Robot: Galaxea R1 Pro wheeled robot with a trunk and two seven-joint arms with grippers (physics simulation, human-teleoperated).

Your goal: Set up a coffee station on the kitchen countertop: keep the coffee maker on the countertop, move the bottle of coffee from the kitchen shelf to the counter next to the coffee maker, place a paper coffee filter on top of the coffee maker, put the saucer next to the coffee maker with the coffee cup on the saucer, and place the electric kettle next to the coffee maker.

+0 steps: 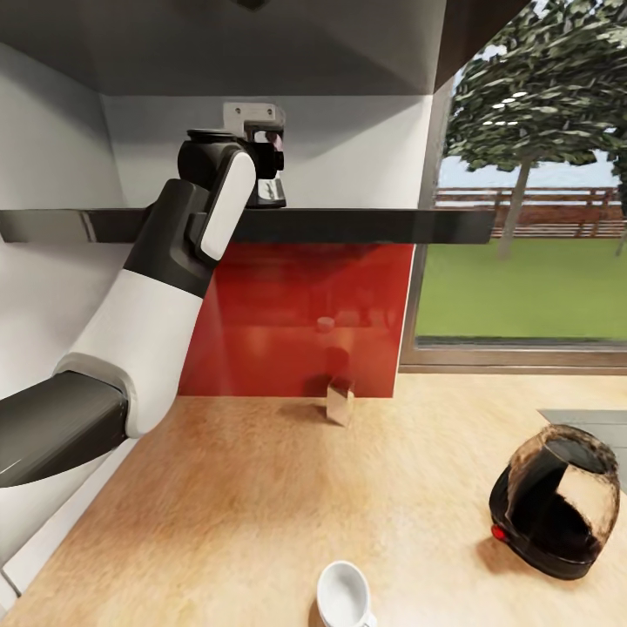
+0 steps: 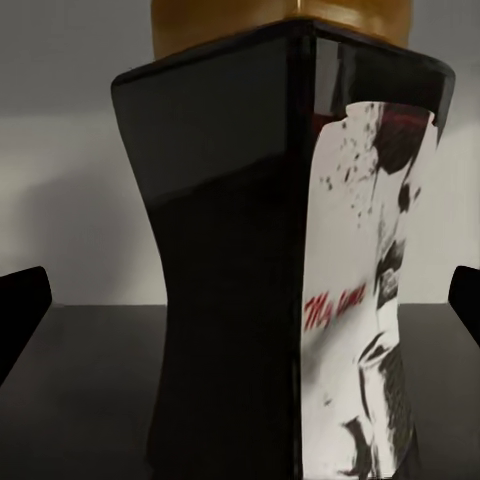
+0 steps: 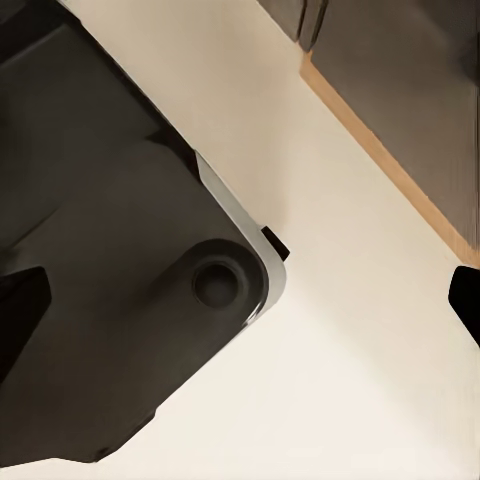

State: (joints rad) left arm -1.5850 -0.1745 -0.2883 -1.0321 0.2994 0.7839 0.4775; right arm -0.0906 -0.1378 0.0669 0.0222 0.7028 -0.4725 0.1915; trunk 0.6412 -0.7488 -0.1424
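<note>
Flanking the coffee bottle [image 2: 270, 270] on the shelf [image 1: 348, 225], left gripper [image 2: 240, 300] fingers wide apart, not touching.

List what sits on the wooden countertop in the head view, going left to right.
Small brown paper coffee filter standing near the red backsplash → white ceramic coffee cup at the near edge → dark, glassy, rounded electric kettle toward the right.
</note>
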